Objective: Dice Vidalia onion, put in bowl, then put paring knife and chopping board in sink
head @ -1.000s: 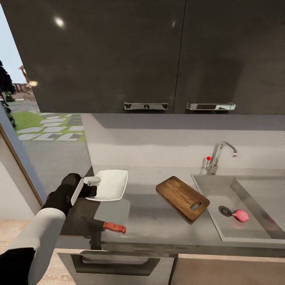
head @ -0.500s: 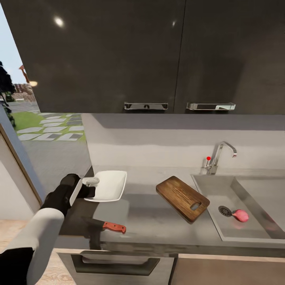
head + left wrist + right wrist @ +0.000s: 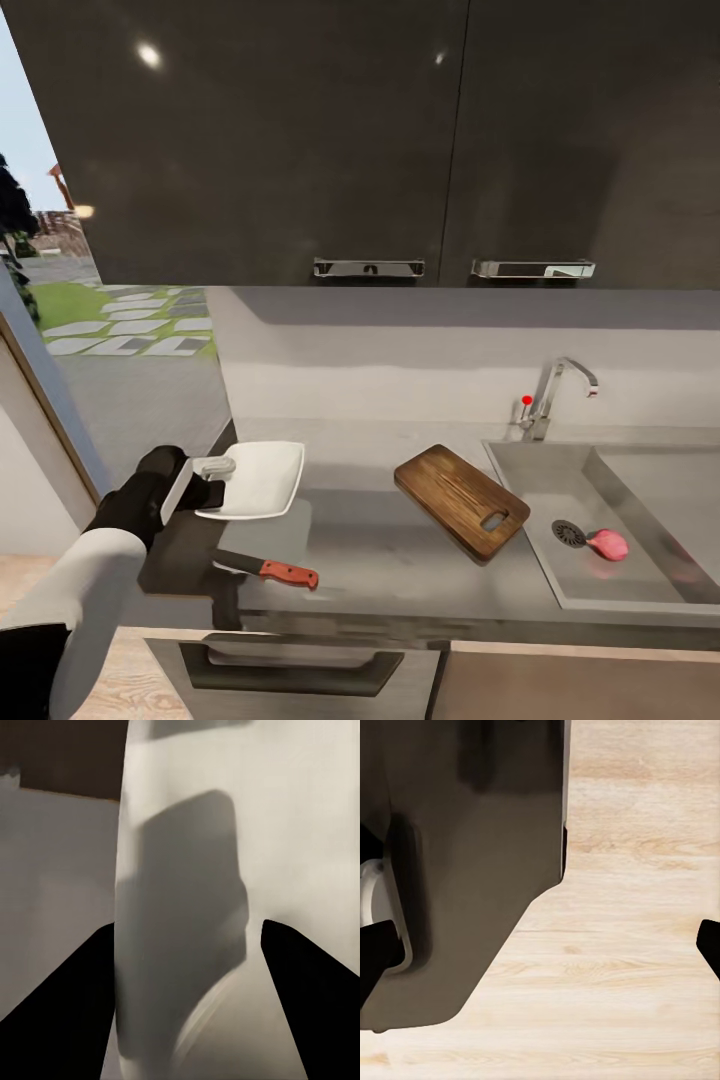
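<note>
Here, left gripper (image 3: 212, 478) jaws clamped on bowl (image 3: 255, 480) rim, lifted above countertop (image 3: 380, 560), right jaws spread, empty.

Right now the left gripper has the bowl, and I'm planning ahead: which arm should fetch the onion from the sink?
Right. The left gripper grips the bowl, while the Vidalia onion lies in the sink on the right side.

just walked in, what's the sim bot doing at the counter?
The left tool is clamped on the rim of the white bowl and holds it above the countertop. The paring knife lies near the front edge, the chopping board sits beside the sink, and the Vidalia onion is in the basin.
</note>
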Controlling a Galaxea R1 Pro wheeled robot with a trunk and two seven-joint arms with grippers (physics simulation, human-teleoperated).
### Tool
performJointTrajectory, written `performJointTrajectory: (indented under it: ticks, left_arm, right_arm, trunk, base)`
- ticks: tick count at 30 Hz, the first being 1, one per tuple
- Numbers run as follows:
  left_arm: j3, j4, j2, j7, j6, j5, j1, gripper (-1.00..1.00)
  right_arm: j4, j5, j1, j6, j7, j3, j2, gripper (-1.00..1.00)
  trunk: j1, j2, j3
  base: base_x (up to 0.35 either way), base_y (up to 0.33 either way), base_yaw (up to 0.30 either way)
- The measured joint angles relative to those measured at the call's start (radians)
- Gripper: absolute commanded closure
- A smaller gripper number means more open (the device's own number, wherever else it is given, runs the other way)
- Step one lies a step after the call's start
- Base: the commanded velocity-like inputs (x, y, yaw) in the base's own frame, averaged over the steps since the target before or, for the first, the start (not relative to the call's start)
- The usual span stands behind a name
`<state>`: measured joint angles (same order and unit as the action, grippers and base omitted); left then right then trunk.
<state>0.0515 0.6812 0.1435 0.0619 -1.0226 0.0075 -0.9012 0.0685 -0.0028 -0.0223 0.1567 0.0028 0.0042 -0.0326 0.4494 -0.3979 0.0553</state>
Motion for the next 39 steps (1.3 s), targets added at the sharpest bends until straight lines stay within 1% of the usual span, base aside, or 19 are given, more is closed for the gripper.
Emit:
performJointTrajectory:
  ticks: [17, 18, 20, 25, 39]
  left_arm:
    - [0.003, -0.001, 0.005, 0.0, 0.001, -0.001, 0.0, 1.0]
    - [0.007, -0.001, 0.01, -0.001, 0.001, -0.004, 0.0, 1.0]
    - [0.013, -0.001, 0.012, 0.0, 0.001, 0.0, 0.0, 1.0]
    - [0.029, -0.001, 0.013, 0.0, 0.001, -0.001, 0.0, 1.0]
    - [0.032, -0.01, 0.014, 0.0, 0.001, -0.001, 0.0, 1.0]
  right_arm:
    - [0.0, 0.0, 0.0, 0.0, 0.0, 0.0, 0.0, -1.0]
    - [0.0, 0.0, 0.0, 0.0, 0.0, 0.0, 0.0, -1.0]
    - [0.0, 0.0, 0.0, 0.0, 0.0, 0.0, 0.0, -1.0]
    - [0.0, 0.0, 0.0, 0.0, 0.0, 0.0, 0.0, -1.0]
    - [0.0, 0.0, 0.0, 0.0, 0.0, 0.0, 0.0, -1.0]
  trunk:
    - [0.0, 0.0, 0.0]
    - [0.0, 0.0, 0.0]
    - [0.0, 0.0, 0.0]
    - [0.0, 0.0, 0.0]
    - [0.0, 0.0, 0.0]
  base:
    - [0.0, 0.0, 0.0]
    - [0.0, 0.0, 0.0]
    - [0.0, 0.0, 0.0]
    - [0.0, 0.0, 0.0]
    - [0.0, 0.0, 0.0]
